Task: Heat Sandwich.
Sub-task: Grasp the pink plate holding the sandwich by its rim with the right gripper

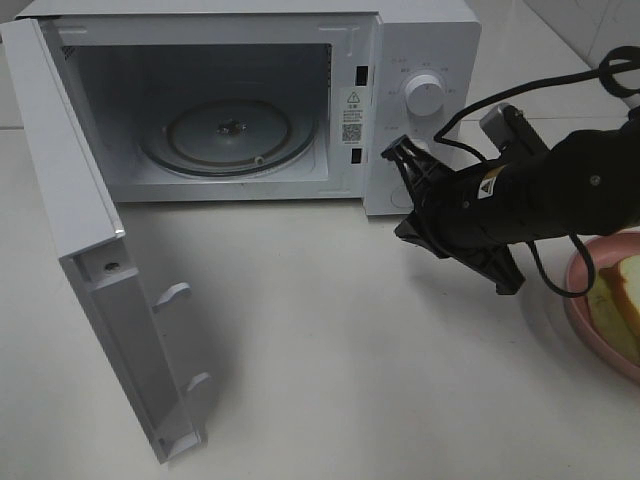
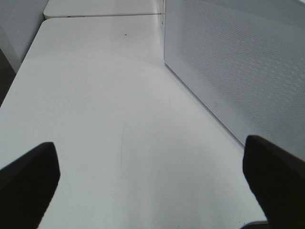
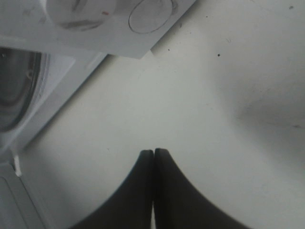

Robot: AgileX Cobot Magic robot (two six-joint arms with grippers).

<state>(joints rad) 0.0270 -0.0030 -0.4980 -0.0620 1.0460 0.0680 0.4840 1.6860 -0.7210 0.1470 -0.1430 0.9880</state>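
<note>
The sandwich (image 1: pixel 622 288), pale bread with yellow-green filling, lies on a round pink plate (image 1: pixel 576 300) at the right edge of the exterior high view, partly cut off. The white microwave (image 1: pixel 430 50) stands open, its door (image 1: pixel 90 250) swung out to the left and its glass turntable (image 1: pixel 228 135) bare. My right gripper (image 1: pixel 399 150) is shut and empty, low in front of the control panel, left of the plate. The right wrist view shows its fingers pressed together (image 3: pixel 153 153) above the counter. My left gripper (image 2: pixel 152 191) is open and empty beside the microwave's perforated side wall (image 2: pixel 238 62).
The white counter (image 1: pixel 350 350) spreads in front of the microwave. The open door juts toward the front left. The control knob (image 1: pixel 424 96) sits above my right gripper. A black cable (image 1: pixel 540 85) loops from the right arm. Another counter edge (image 2: pixel 105 9) lies far off in the left wrist view.
</note>
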